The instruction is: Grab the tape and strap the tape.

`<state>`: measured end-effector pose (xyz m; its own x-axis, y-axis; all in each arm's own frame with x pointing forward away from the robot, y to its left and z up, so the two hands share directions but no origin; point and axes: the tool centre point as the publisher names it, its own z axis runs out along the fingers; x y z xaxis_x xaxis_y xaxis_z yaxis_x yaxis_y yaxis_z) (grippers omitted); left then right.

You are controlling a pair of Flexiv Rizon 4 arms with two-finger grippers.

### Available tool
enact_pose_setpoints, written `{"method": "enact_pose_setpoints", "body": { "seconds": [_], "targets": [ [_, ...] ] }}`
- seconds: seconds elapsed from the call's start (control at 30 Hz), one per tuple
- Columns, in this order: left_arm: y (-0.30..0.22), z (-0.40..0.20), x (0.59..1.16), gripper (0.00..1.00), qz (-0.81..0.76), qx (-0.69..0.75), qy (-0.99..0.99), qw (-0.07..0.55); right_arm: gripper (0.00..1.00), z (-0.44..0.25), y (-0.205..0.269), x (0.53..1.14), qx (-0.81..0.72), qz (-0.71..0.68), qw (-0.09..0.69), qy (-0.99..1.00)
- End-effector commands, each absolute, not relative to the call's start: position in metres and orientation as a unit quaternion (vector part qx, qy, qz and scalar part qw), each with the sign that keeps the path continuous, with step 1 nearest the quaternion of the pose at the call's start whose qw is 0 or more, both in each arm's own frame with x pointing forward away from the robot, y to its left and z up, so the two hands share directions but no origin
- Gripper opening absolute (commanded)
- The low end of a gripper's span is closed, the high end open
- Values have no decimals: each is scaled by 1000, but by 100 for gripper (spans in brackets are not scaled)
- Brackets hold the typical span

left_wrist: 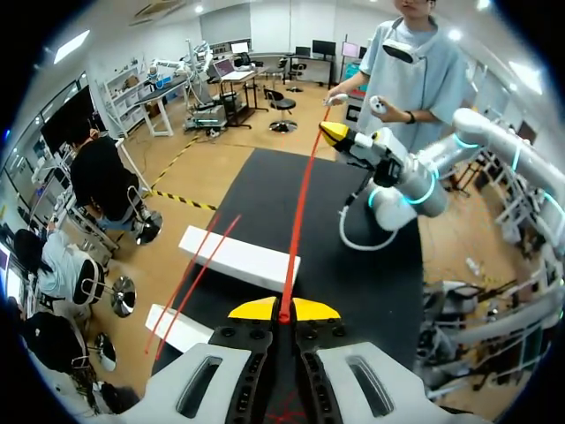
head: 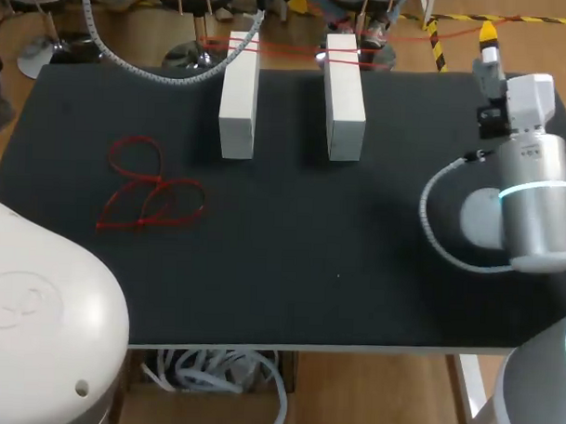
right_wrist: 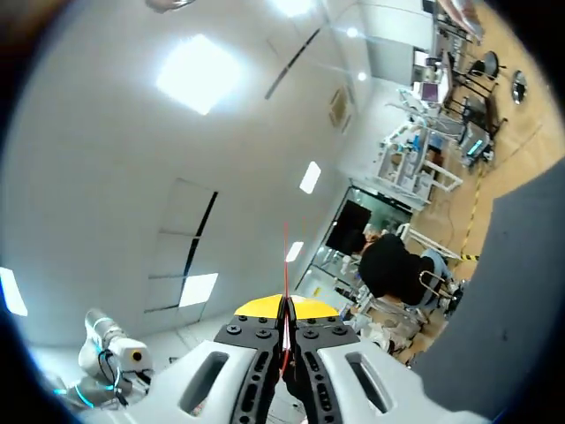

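A black tabletop (head: 290,268) was seen. Two long white blocks were set near its far edge, parallel and apart, their ends turned toward that edge: the left block (head: 240,97) and the right block (head: 344,95). Toward the left edge, red tape loops (head: 149,196) were laid flat, well apart from both blocks.

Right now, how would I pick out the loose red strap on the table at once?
On the black table, look left of the two white blocks. The loose red strap lies flat there in tangled loops, unlike the two red straps lying straight across the blocks' far ends.
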<state>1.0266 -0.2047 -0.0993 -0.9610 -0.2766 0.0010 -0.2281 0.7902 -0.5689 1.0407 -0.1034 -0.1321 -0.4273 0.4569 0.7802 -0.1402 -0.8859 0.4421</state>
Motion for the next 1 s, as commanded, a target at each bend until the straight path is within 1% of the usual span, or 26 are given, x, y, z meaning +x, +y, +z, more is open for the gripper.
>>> {"method": "enact_pose_setpoints", "body": {
  "seconds": [0.03, 0.17, 0.33, 0.5, 0.7, 1.0],
  "targets": [
    [-205, -99, 1027, 0, -293, -134, 946, 40, 0, -128, -115, 1030, 516, 805, 126, 262],
    [-205, -99, 1027, 0, -293, -134, 946, 40, 0, -122, -115, 1011, 587, 751, 157, 258],
    [-205, -99, 1027, 0, -293, -134, 946, 40, 0, -114, -102, 989, 660, 691, 182, 231],
    [-205, -99, 1027, 0, -293, -134, 946, 40, 0, -107, -91, 969, 707, 641, 208, 216],
    [-205, -99, 1027, 0, -293, -134, 946, 40, 0, -111, -82, 963, 748, 578, 275, 174],
    [-205, -99, 1027, 0, -293, -134, 946, 40, 0, -108, -54, 964, 793, 516, 296, 130]
  ]
}}
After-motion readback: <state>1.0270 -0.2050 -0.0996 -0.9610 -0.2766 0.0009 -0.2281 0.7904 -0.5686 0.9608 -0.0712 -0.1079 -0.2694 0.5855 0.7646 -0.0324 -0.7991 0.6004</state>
